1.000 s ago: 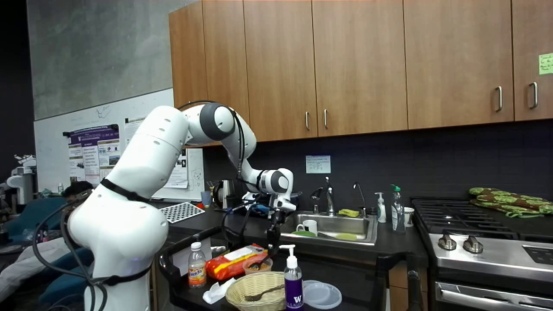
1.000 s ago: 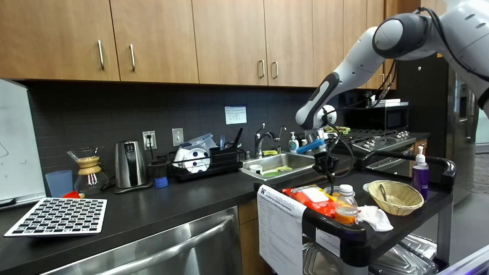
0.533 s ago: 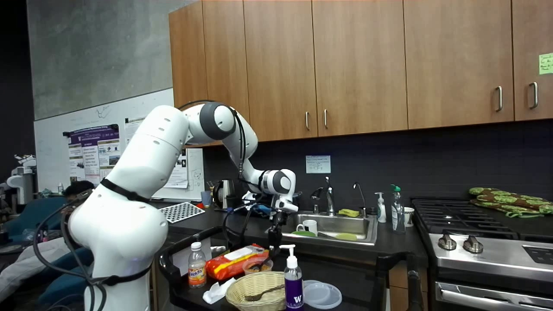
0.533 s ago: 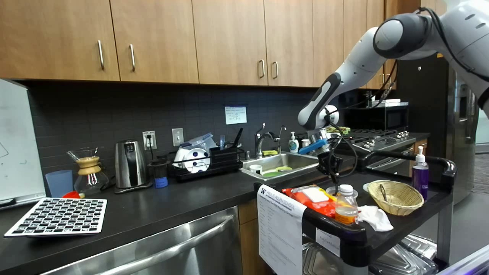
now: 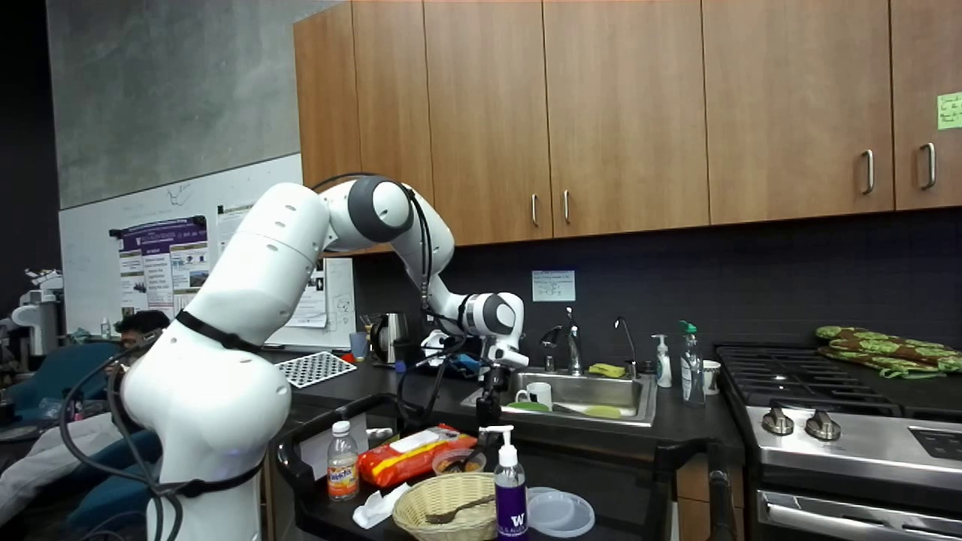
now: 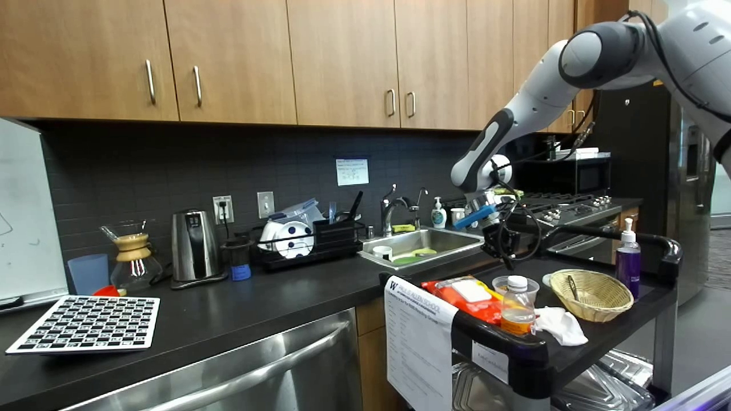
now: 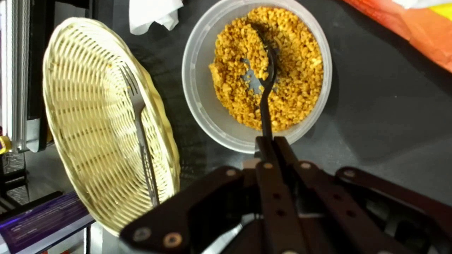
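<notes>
Scooping seems to be the step: the hand (image 7: 271, 140) is pinched closed on a spoon (image 7: 267, 90), its scoop end over or among crumbs (image 7: 300, 102) in the tub (image 7: 208, 106), toward the cart (image 5: 612, 481) edge where a sheet (image 6: 420, 342) hangs. The next move likely calls for a level spoon.

Blk cart (image 5: 616, 477) w/ bskt (image 7: 83, 120), tub (image 7: 199, 84).
</notes>
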Controlling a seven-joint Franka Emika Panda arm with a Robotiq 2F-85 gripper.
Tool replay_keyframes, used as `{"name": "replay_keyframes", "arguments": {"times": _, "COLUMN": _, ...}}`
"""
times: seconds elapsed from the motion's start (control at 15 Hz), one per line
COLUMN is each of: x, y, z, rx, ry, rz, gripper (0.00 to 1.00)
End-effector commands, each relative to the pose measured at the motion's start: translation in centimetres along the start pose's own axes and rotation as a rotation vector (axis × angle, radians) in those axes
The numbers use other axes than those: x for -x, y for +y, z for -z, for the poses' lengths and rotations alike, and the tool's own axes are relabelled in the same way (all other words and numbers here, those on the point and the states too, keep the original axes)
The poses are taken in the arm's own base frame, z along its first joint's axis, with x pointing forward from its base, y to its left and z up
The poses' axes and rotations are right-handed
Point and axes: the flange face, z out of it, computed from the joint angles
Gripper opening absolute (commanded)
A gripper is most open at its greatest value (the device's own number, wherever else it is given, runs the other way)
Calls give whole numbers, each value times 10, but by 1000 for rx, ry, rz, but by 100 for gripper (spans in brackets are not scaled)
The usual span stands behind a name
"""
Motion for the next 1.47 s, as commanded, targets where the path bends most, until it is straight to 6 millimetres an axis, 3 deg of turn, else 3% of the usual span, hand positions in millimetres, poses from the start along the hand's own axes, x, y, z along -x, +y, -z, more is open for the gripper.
{"name": "replay_keyframes", "arguments": {"times": 0.0, "x": -9, "y": 1, "z": 15, "rx": 2, "ry": 20, "rz": -3, "gripper": 1}}
{"name": "replay_keyframes", "arguments": {"times": 0.2, "x": -11, "y": -6, "z": 26, "rx": -20, "ry": 30, "rz": -2, "gripper": 1}}
{"name": "replay_keyframes", "arguments": {"times": 0.47, "x": 0, "y": -18, "z": 32, "rx": -40, "ry": 37, "rz": 30, "gripper": 1}}
{"name": "replay_keyframes", "arguments": {"times": 0.87, "x": 19, "y": -19, "z": 9, "rx": -17, "ry": 15, "rz": 84, "gripper": 1}}
{"name": "replay_keyframes", "arguments": {"times": 1.4, "x": -6, "y": 0, "z": 2, "rx": 13, "ry": 16, "rz": 26, "gripper": 1}}
